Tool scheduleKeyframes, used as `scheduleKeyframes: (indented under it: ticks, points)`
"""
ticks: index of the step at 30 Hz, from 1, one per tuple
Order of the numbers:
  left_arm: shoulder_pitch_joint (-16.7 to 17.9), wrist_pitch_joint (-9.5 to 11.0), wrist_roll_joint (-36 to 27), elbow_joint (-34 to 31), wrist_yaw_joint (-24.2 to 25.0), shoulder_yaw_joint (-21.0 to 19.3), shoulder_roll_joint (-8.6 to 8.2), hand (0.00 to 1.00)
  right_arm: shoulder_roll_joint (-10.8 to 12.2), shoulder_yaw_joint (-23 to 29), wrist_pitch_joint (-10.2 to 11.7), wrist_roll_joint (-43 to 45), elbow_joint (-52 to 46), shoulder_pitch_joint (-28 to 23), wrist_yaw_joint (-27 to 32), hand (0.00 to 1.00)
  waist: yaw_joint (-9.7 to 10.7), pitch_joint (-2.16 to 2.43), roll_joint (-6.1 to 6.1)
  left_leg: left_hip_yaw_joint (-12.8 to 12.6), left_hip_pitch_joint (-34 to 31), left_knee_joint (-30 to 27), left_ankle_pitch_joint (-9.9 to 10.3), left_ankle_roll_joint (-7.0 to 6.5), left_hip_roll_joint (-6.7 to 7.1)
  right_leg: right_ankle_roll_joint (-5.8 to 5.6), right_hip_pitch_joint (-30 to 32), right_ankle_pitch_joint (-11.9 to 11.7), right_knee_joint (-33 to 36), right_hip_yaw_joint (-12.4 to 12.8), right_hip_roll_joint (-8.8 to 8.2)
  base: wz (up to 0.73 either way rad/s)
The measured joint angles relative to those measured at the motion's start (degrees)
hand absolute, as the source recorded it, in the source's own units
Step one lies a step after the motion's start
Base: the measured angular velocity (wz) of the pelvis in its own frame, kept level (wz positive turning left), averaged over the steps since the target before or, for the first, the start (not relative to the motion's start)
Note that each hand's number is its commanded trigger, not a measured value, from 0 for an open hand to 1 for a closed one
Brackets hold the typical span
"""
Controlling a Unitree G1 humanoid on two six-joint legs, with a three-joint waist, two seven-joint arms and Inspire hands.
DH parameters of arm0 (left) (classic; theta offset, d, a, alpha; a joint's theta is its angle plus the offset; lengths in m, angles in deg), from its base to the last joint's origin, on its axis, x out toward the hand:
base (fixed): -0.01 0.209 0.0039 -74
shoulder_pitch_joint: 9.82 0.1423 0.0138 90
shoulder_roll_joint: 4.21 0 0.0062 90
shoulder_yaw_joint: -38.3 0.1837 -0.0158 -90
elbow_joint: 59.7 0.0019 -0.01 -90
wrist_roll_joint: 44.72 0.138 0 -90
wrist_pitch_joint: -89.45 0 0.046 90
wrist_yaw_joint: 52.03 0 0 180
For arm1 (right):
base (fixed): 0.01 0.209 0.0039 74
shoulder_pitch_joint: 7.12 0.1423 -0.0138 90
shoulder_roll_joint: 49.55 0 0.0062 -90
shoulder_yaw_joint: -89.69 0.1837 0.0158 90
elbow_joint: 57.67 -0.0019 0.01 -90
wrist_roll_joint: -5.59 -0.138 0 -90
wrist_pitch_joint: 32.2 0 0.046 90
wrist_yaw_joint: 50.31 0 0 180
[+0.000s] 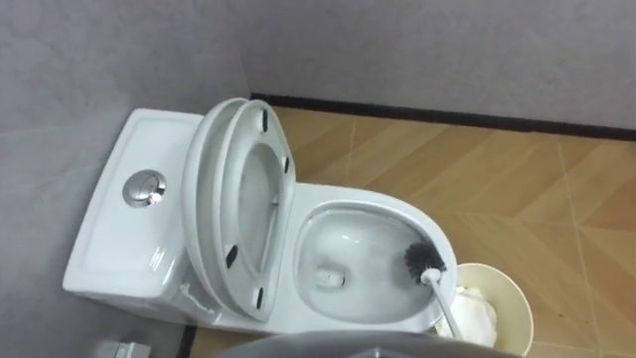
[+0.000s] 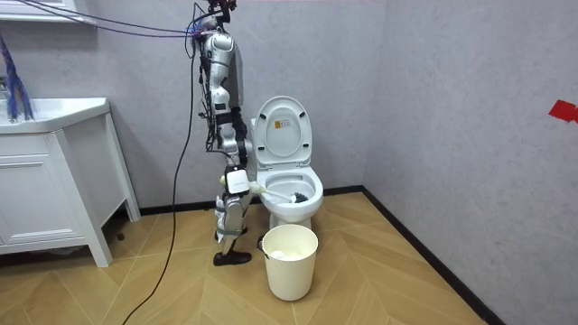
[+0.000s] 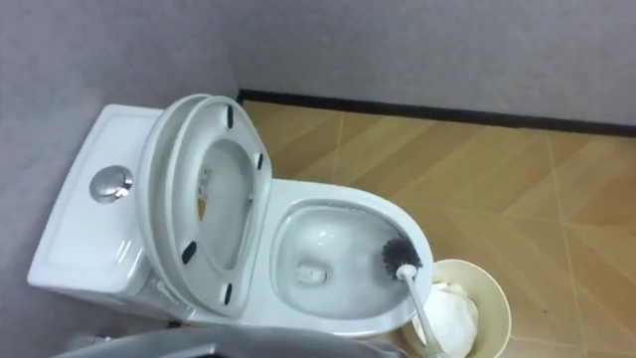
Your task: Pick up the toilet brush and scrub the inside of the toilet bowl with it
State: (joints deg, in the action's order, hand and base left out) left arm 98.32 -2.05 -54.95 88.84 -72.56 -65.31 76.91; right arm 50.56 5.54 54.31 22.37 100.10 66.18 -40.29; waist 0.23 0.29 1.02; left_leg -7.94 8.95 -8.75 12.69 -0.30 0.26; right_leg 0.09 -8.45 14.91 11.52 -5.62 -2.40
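Fingers of the right hand (image 2: 238,184) clasp a white-handled, black-bristled toilet brush (image 1: 425,262), its head beyond them inside the white ceramic toilet bowl (image 1: 378,200). This looks like the scrubbing step; next, sweep the bristles round the wall.

The slim two-legged robot is showing silver-grey shell panels over black joints in the room view, its narrow torso rising to a small dark head and its legs ending in a flat black foot. Thin purple and dark ropes are running from its shoulders up and out at the room view's left, while a dark cable is hanging down its back and trailing across the floor. A small white tag is showing at the back of its right hand (image 2: 237,182).
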Motion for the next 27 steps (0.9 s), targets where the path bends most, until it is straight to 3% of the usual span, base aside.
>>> scheduleKeyframes:
  ticks: [6, 8, 15, 17, 20, 27]
  points:
    - [-2.10, -1.14, 10.94, -0.20, 2.46, 3.36, 0.05, 0.00, 1.52, -0.06, -0.32, 5.80, -1.66, -0.25, 2.02, 1.00, 2.82, 0.17, -0.31, -3.02, 0.70, -0.01, 0.00, 0.00, -0.21, -0.03, 0.73, -0.11, 0.85, 2.42, 0.11, -0.25]
    - [-2.59, -2.79, 12.59, 0.07, 2.64, 4.19, 0.02, 0.00, 1.59, -0.06, -0.25, 8.47, -2.21, -0.35, 3.20, 1.00, 4.04, 0.15, -0.59, -3.13, 0.72, -0.07, 0.00, 0.00, -0.44, -0.06, 1.08, -0.13, 1.16, 2.89, 0.10, -0.13]
    - [-2.28, -3.14, 15.14, -0.09, 3.37, 5.19, 0.32, 0.00, 1.19, 0.02, 0.27, 18.86, -9.05, -0.97, 8.09, 1.00, 4.14, -0.03, -1.10, -4.70, 0.50, 0.03, 0.01, 0.00, -0.61, 0.04, 2.68, -0.53, 1.79, 5.20, 0.79, -0.13]
    - [-2.38, -3.16, 15.48, -0.11, 3.28, 5.68, 0.46, 0.00, 0.88, 0.77, 1.02, 21.79, -14.69, -1.11, 10.85, 1.00, 4.38, -0.26, -1.61, -4.91, -0.28, 0.45, 0.25, -0.19, -0.86, -0.07, 4.40, -0.62, 2.49, 6.18, 1.32, -0.20]
    - [-2.16, -3.17, 15.51, -0.20, 3.12, 6.18, 0.65, 0.00, 0.23, 2.02, 2.83, 21.67, -20.47, -1.39, 16.24, 1.00, 4.22, -0.48, -1.91, -5.92, -0.52, 0.68, 0.27, -0.23, -1.08, -0.11, 5.40, -1.40, 2.56, 7.12, 1.65, -0.24]
    - [-1.53, -2.99, 15.45, -0.13, 1.49, 7.01, 0.78, 0.00, -0.34, 2.52, 4.24, 15.65, -23.73, -2.99, 23.87, 1.00, 4.39, -0.32, -1.23, -6.31, -0.77, 0.73, 0.28, -0.21, -1.22, -0.06, 5.39, -1.65, 1.92, 7.08, 1.76, -0.02]
